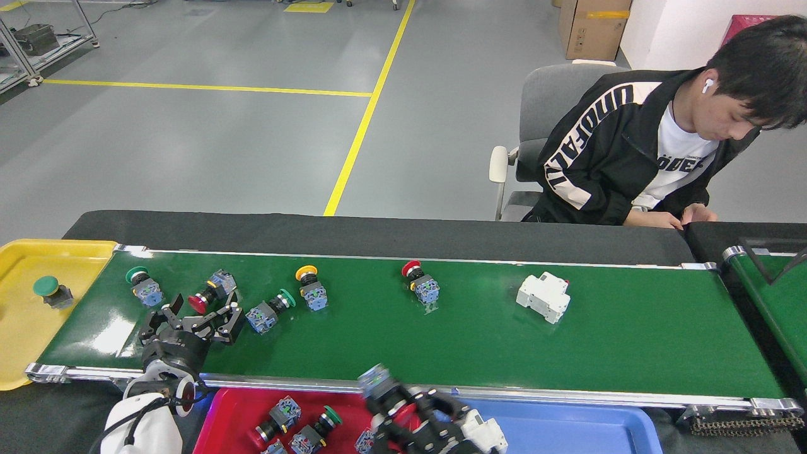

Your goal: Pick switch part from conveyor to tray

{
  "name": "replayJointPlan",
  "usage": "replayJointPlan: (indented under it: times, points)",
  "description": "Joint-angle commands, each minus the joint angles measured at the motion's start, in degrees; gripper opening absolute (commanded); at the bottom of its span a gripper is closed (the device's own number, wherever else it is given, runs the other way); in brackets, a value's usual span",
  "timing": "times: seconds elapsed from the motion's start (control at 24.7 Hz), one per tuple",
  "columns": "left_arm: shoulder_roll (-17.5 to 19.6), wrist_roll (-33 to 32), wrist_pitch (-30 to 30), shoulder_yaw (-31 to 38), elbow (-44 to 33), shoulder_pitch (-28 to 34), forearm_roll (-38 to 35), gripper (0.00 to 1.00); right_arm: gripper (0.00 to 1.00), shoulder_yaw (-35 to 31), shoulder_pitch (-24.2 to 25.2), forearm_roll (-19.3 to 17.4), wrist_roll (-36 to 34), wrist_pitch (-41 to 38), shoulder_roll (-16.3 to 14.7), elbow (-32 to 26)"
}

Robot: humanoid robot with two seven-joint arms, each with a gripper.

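Green belt of the conveyor (441, 340) carries a scatter of switch parts across the middle of the frame. At lower left, the left gripper (200, 310) reaches over the near frame edge with jaws spread wide, just short of the red-capped switch (208, 295), likely lining up to close around its body. At bottom centre, the right gripper (403, 410) is blurred; its jaws appear closed on a red-capped switch part (388, 394), held over the seam between the red tray (239, 403) and the blue tray (567, 429), probably for release into the red one, which already holds similar switches. A white breaker (543, 296) lies alone at centre right. A person (637, 151) sits beyond the table.
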Motion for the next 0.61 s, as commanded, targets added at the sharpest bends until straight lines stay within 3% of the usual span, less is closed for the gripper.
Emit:
replayJointPlan:
  times: [0.0, 0.08, 0.16, 0.24, 0.28, 0.4, 0.57]
  points:
    - [0.9, 1.1, 0.1, -0.9, 3.2, -3.5, 0.0, 0.94, 0.96, 4.1, -1.3, 0.7, 0.0, 6.0, 2.6, 1.1]
    - [2.4, 2.7, -0.5, -2.3, 7.5, -5.9, 0.0, 0.73, 0.96, 4.3, -1.7, 0.7, 0.0, 6.6, 2.4, 1.3]
    - [4.3, 3.9, -1.0, -3.9, 12.5, -8.1, 0.5, 0.36, 0.96, 3.5, -2.1, 0.7, 0.0, 6.7, 2.7, 0.7]
    - [5.3, 4.5, -1.4, -4.5, 15.0, -9.3, 0.9, 0.19, 0.96, 1.0, -2.8, 0.7, 0.0, 6.8, 2.7, -0.9]
    - [5.6, 5.3, -2.0, -4.6, 15.1, -9.4, 1.0, 0.13, 0.96, -1.5, -2.9, 0.6, 0.0, 6.7, 2.7, -2.8]
    - [6.6, 6.6, -4.1, -4.5, 15.0, -9.2, 1.2, 0.09, 0.96, -10.8, -3.2, 0.4, 0.0, 6.6, 2.9, -7.3]
    - [6.5, 6.9, -6.1, -4.5, 11.1, -6.4, 4.4, 0.07, 0.96, -25.2, -5.8, 0.0, -0.2, 6.2, 2.5, -7.6]
